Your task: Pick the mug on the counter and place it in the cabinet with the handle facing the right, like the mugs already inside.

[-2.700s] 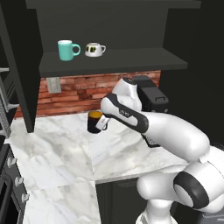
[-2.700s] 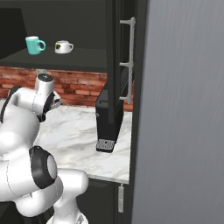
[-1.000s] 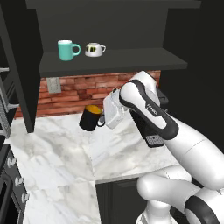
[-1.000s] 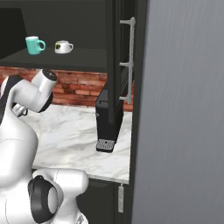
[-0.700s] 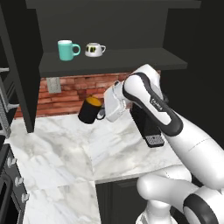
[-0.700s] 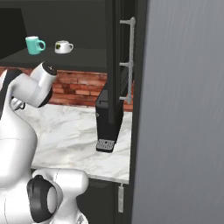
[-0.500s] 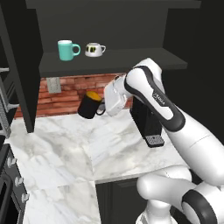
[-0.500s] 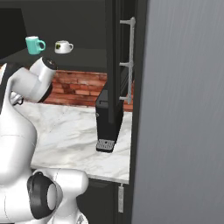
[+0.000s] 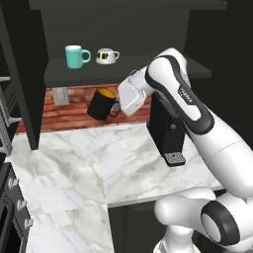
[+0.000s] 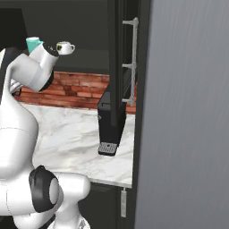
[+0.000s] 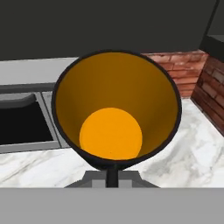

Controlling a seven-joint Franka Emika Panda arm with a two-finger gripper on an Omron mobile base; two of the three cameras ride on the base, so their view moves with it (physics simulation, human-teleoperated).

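Change: my gripper (image 9: 117, 105), clenched on the black mug (image 9: 101, 104), has carried it off the marble counter (image 9: 74, 163) | Where: tilted in air, below the cabinet (image 9: 123, 69) shelf, teal mug (image 9: 75, 56) at 11 o'clock | Meaning: lift done; placing remains.

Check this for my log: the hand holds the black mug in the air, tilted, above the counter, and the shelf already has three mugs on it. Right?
Not quite. The shelf has two mugs, not three: a teal mug and a white mug, as the left base view shows. The rest stands: the hand holds the black mug in the air, tilted, above the counter.
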